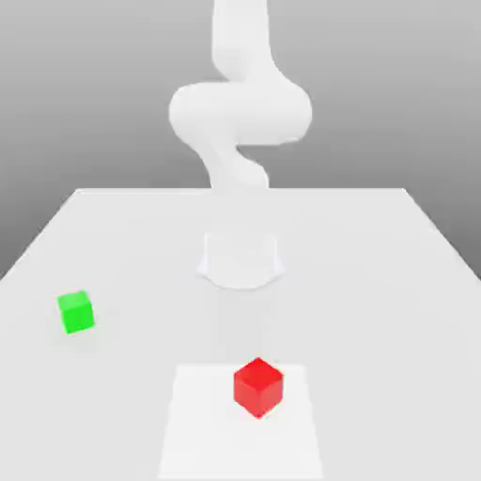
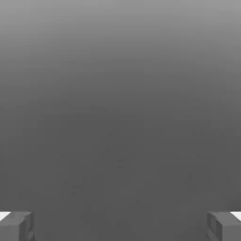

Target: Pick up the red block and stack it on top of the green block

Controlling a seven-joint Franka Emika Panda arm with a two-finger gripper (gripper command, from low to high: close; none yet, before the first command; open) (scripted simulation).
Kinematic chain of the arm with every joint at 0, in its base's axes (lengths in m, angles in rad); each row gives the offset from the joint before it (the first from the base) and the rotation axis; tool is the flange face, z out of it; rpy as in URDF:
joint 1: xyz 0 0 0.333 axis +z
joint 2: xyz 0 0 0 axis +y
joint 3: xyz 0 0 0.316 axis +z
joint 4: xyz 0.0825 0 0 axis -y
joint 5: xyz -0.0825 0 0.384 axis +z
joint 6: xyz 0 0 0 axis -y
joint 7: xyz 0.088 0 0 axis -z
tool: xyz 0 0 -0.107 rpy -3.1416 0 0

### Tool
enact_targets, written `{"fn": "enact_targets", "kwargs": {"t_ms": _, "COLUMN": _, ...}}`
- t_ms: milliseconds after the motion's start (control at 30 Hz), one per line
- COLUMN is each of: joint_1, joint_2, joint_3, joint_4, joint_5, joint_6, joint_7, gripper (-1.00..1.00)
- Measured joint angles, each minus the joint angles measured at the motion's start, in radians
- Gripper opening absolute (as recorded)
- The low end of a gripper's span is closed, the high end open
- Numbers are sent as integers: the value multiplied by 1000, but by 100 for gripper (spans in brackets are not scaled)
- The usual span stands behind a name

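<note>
White bench (image 1: 395,282): red block (image 1: 258,386) near front edge, green block (image 1: 76,312) toward left edge. Pincer (image 2: 120,226) fingers spread apart, clear of both blocks.

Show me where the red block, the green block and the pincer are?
red block (image 1: 258,385), exterior view, on its front corner edge.
green block (image 1: 76,312), exterior view, on its front face.
pincer (image 2: 120,226), hand view, midway between its two open fingertips.

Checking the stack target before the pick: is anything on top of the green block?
Nothing: the green block has a bare top face and sits alone on the table. The red block stands apart. Its underside is hidden.
</note>
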Motion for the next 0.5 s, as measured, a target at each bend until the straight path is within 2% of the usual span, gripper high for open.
{"fn": "enact_targets", "kwargs": {"t_ms": 267, "joint_1": 199, "joint_2": 219, "joint_3": -166, "joint_4": -73, "joint_5": 210, "joint_6": 44, "joint_7": -273, "gripper": 0}}
{"fn": "enact_targets", "kwargs": {"t_ms": 500, "joint_1": 316, "joint_2": 415, "joint_3": -243, "joint_4": -134, "joint_5": 376, "joint_6": 73, "joint_7": -497, "gripper": 0}}
